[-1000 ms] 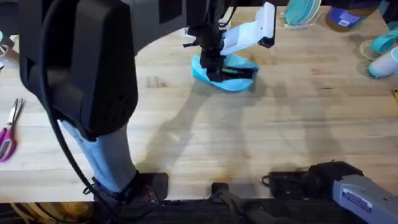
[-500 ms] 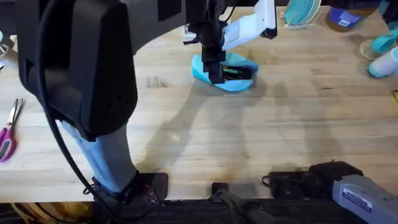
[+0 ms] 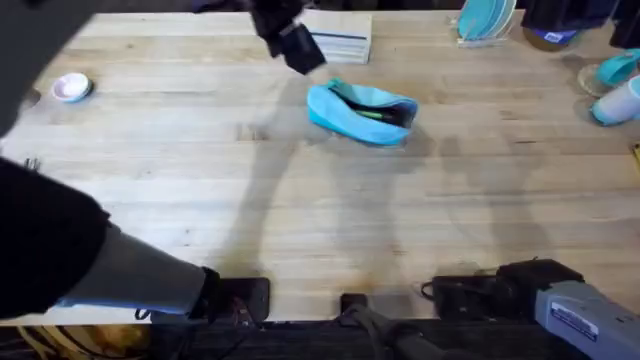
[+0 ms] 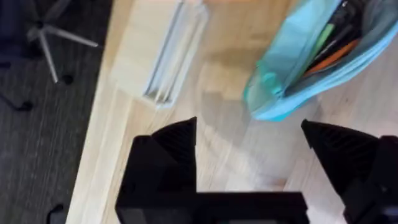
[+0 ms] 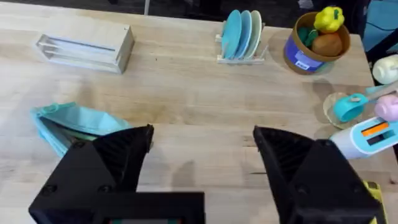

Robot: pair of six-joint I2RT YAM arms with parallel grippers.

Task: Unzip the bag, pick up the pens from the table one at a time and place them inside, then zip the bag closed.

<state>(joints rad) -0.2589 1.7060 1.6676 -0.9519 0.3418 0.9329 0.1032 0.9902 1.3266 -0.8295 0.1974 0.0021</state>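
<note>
The turquoise bag (image 3: 350, 108) lies at the back middle of the table (image 3: 330, 210), its mouth gaping open. A green pen (image 3: 378, 115) rests inside it. In the left wrist view the bag (image 4: 292, 81) holds a green pen (image 4: 323, 38) and an orange one (image 4: 334, 56). My left gripper (image 3: 290, 42) hovers behind and left of the bag, open and empty, its fingers (image 4: 177, 140) spread wide. My right gripper (image 5: 202, 155) hangs high, open and empty, with the bag (image 5: 74, 124) off to its left.
A white stacked box (image 3: 338, 40) stands just behind the bag, close to the left gripper. A small white dish (image 3: 70, 88) is at the far left. A plate rack (image 3: 485, 20), a fruit bowl (image 5: 314, 40) and cups (image 3: 610, 90) crowd the back right.
My left gripper has pulled off the bag and moved up and back-left, open. The bag stays open with the green pen inside. The right arm is still.
</note>
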